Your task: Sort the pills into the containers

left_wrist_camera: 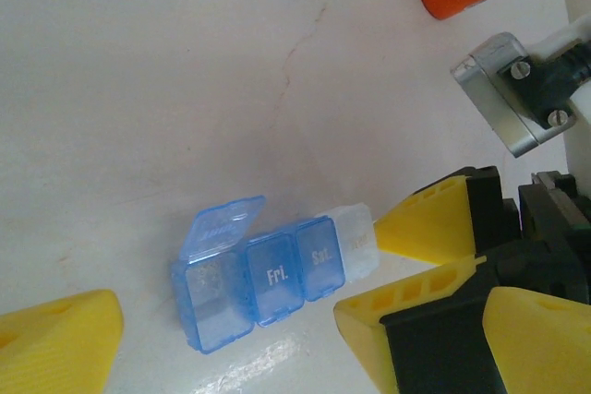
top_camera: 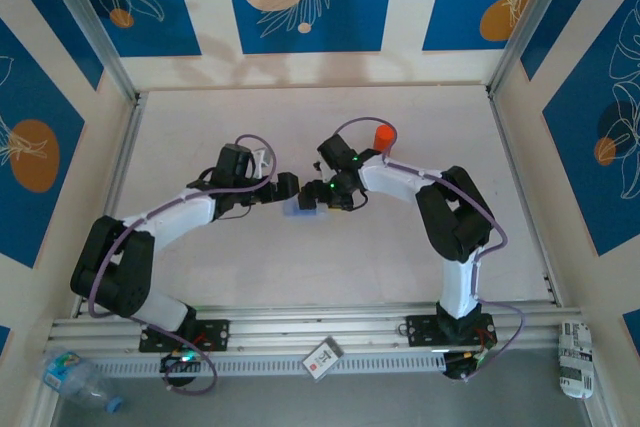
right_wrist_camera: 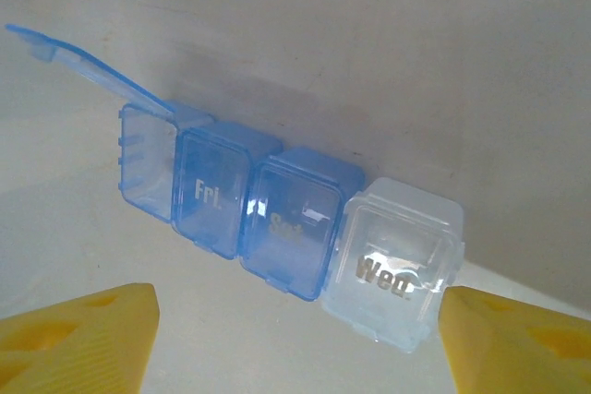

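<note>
Left arm: the left hand (top_camera: 288,187) reaches in from the left and stops just short of the middle of the surface (top_camera: 300,287). Its fingers are spread fully wide and nothing is between them. In its own wrist view (left_wrist_camera: 300,320) it looks down on the work from the near side. Judgement: it is standing by to steady the work, not to grip it.

Centre: the pill box (top_camera: 300,209) lies flat on the surface between the two hands. It is a short blue strip (right_wrist_camera: 277,209) of lidded cells in a row. The lid (right_wrist_camera: 83,62) of the leftmost cell stands up, and the open compartment (right_wrist_camera: 148,168) beneath it looks empty. The cells marked Fri. and Sat. are closed. The clear compartment (right_wrist_camera: 402,265), marked Wed., is also closed and forms the right end. Judgement: the raised lid prepares that cell for filling, so sorting is at an early stage.

Right arm: the right hand (top_camera: 322,197) meets the box from the right with its fingers moderately apart (right_wrist_camera: 295,320). They frame the strip without clamping it. In the left wrist view (left_wrist_camera: 360,269) one finger sits just beside the clear end.

Far right: the orange bottle (top_camera: 383,137) lies behind the right arm, well apart from the box, with no hand on it.
</note>
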Controlling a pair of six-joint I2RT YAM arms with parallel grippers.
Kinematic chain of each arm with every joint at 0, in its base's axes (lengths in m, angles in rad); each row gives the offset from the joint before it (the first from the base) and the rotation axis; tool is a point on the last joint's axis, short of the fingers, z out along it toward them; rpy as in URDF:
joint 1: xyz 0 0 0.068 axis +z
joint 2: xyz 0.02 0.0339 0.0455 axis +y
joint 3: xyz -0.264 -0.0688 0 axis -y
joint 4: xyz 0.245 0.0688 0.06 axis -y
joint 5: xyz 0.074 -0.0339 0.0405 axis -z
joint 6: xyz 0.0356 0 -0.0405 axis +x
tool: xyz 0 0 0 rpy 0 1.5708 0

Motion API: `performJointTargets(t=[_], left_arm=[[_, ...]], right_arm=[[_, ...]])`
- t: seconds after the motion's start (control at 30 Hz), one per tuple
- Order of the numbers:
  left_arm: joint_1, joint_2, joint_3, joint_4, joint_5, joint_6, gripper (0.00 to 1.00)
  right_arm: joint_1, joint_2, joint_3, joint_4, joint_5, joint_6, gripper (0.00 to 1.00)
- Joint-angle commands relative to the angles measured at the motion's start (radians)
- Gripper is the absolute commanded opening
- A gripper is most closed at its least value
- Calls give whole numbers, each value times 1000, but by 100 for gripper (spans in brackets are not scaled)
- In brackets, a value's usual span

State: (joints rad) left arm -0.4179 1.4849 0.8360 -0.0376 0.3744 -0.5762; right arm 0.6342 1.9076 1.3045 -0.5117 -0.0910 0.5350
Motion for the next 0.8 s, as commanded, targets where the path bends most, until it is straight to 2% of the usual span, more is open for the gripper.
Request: performJointTargets(t=[0.0, 0.1, 0.2, 0.43, 0.63, 0.67, 0.77], left_arm=[[9, -38, -21, 33, 31, -16, 100], [8, -37, -39, 33, 38, -21, 100], [7, -27, -62, 60, 58, -46, 100], [-9, 3, -95, 117, 46, -110, 100], [-32, 7, -115, 140, 23, -122, 100], [-35, 11, -115, 143, 22, -123, 100], [-45, 22, -115, 151, 6, -120, 100]], right_arm=[[-34, -91, -21, -8, 6, 22, 80], [-48, -162, -29, -43, 96, 13, 84], [-71, -213, -25, -92, 181, 10, 99], [-157, -262, -28, -169, 312, 27, 99], [-214, -298, -57, -148, 283, 3, 99], [-228, -305, -66, -140, 275, 10, 96], [-301, -328, -102, -106, 185, 54, 96]])
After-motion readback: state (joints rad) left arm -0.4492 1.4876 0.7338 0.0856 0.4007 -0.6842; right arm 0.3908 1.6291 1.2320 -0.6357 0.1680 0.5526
